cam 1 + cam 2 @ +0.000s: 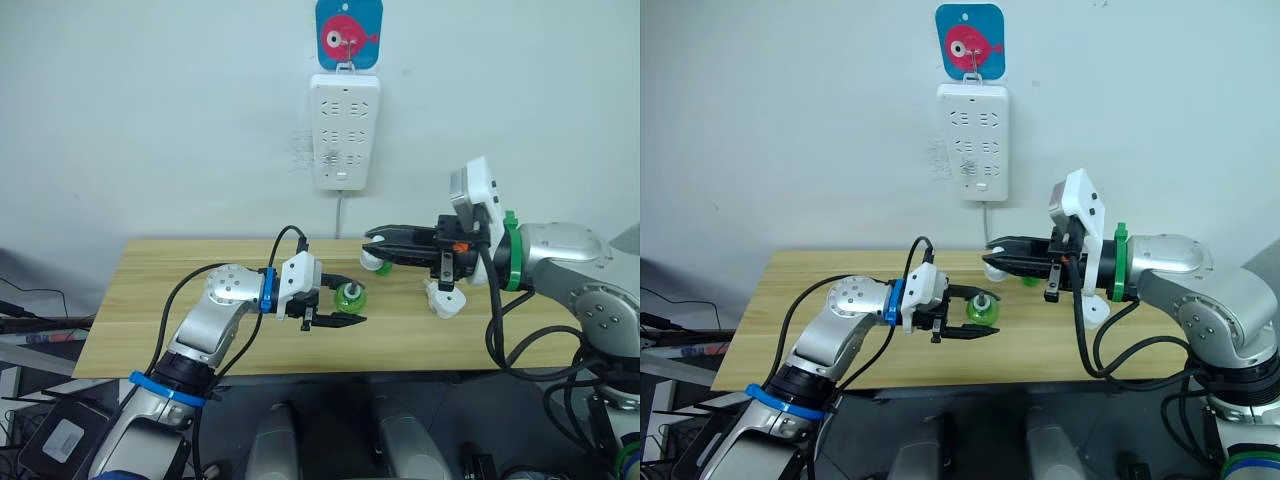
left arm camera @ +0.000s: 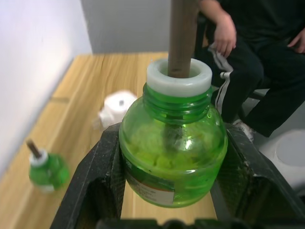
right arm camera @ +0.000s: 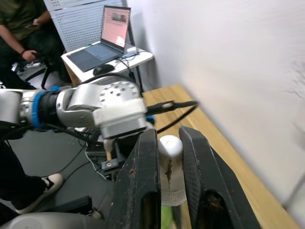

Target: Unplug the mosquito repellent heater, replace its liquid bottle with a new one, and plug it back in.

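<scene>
My left gripper (image 1: 352, 302) is shut on an upright translucent green bottle (image 2: 174, 152) with a white collar and a bare brown wick, low over the table's middle. A second green bottle (image 2: 46, 171), also with a bare wick, lies on the table near the wall. I cannot tell which of the two is the new one. My right gripper (image 1: 372, 247) is shut on a white rounded cap (image 3: 170, 164), a little above and to the right of the held bottle and apart from it.
The white power strip (image 1: 345, 130) hangs on the wall above the wooden table (image 1: 150, 320). A small white object (image 1: 445, 300) lies on the table under my right wrist. A seated person (image 2: 248, 43) and a desk with a laptop (image 3: 114, 33) are off the table's end.
</scene>
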`<state>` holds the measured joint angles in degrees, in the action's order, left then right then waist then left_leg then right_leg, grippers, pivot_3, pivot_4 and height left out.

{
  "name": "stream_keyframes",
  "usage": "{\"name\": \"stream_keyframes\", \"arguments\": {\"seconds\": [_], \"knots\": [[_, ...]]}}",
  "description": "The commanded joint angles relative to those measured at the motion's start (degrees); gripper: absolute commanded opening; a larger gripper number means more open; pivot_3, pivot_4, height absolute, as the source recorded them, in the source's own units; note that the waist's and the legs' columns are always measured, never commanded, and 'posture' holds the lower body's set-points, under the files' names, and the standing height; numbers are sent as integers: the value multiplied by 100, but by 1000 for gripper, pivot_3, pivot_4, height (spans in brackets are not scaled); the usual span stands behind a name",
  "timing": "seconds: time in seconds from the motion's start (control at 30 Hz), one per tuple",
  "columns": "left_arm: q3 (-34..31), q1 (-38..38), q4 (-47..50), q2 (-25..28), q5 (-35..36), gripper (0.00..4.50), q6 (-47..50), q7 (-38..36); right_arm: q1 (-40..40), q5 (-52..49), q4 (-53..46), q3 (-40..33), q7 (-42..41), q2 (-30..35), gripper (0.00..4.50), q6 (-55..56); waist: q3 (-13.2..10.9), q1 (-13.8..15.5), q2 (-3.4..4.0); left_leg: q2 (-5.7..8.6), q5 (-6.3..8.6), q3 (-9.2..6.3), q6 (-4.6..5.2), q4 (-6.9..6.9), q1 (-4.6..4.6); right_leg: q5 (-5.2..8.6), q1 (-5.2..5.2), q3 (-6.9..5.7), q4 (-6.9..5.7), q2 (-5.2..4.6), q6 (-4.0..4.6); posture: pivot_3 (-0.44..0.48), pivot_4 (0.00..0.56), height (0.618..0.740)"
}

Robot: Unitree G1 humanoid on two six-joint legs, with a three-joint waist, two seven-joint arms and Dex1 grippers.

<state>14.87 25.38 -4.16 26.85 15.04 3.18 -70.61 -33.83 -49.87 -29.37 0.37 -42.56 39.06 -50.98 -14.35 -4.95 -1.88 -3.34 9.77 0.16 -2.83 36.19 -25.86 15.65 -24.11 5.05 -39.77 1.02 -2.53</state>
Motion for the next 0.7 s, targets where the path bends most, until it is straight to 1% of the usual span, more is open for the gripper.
{"name": "stream_keyframes", "arguments": {"seconds": [0.03, 0.1, 0.13, 0.2, 0.27, 0.3, 0.37, 0.5, 0.57, 0.6, 0.7], "knots": [[-113, -13, 12, 22, -83, 2238, -257, 120, 44, -155, -174, -285, 85, -37, 278, 84, 0, -1, 0, 0, 0, 1, 0, 0, 0, 0, 0, 1, 0, 0, 0, -141, 232, 740], [-254, -152, -96, 127, -132, 2238, -335, 253, 367, 383, -201, -128, 258, -25, 278, 388, 0, -2, 0, 0, 0, 2, 0, 0, 1, 0, 0, 3, 0, 0, 0, -141, 235, 740], [-325, -237, -100, 183, -141, 2238, -323, 339, 614, 662, -167, -47, 420, -131, 278, 600, 0, -2, 0, -1, 0, 1, 0, 0, 2, 0, 1, 2, 0, 0, 0, -139, 241, 740], [-440, -441, -5, 305, -175, 2238, -304, 493, 1222, 1501, 44, 291, 676, -349, 278, 1349, 0, -2, 0, -5, 0, 1, 0, -5, 3, 1, 1, 1, 4, 1, -1, -128, 257, 740], [-495, -697, 241, 453, -180, 2238, -208, 576, 1794, 2457, 449, 730, 832, -558, 278, 2356, -8, 1, 2, -7, 0, 3, 0, -9, 3, 1, -3, 2, 5, 3, 0, -105, 277, 740], [-514, -846, 393, 533, -174, 2238, -136, 607, 2018, 2881, 805, 917, 925, -717, 278, 2905, -10, 3, 2, -7, 0, 4, 0, -11, 3, 2, -4, 3, 6, 2, 1, -98, 283, 740], [-555, -1081, 644, 672, -146, 2238, -24, 649, 2246, 3408, 1401, 1092, 1073, -1028, 278, 3669, -26, 12, 7, -8, 0, 10, 0, -12, 5, 4, -5, 7, 7, 2, 3, -83, 294, 740], [-668, -1430, 1123, 947, -23, 2238, 259, 671, 2159, 4058, 2826, 1184, 1255, -1599, 278, 4908, -86, 26, 21, -13, -1, 18, -1, -9, 14, 10, -2, 15, 5, 2, 13, -51, 320, 740], [-731, -1527, 1316, 1034, 46, 2238, 389, 674, 2032, 4171, 3375, 1110, 1340, -1841, 278, 5213, -130, 37, 27, -13, -1, 21, -1, -9, 22, 12, 1, 17, 0, 3, 17, -39, 329, 740], [-770, -1575, 1429, 1087, 86, 2238, 468, 676, 1939, 4281, 3693, 1111, 1367, -1914, 278, 5407, -154, 47, 24, -13, -1, 23, -1, -10, 25, 14, 1, 19, -4, 3, 20, -18, 342, 740], [-860, -1627, 1703, 1199, 198, 2238, 732, 710, 1517, 4577, 4941, 1042, 1589, -2170, 278, 5978, -242, 89, 27, -13, 0, 23, -1, -13, 30, 19, 2, 19, -9, 4, 28, 3, 355, 740]]}}
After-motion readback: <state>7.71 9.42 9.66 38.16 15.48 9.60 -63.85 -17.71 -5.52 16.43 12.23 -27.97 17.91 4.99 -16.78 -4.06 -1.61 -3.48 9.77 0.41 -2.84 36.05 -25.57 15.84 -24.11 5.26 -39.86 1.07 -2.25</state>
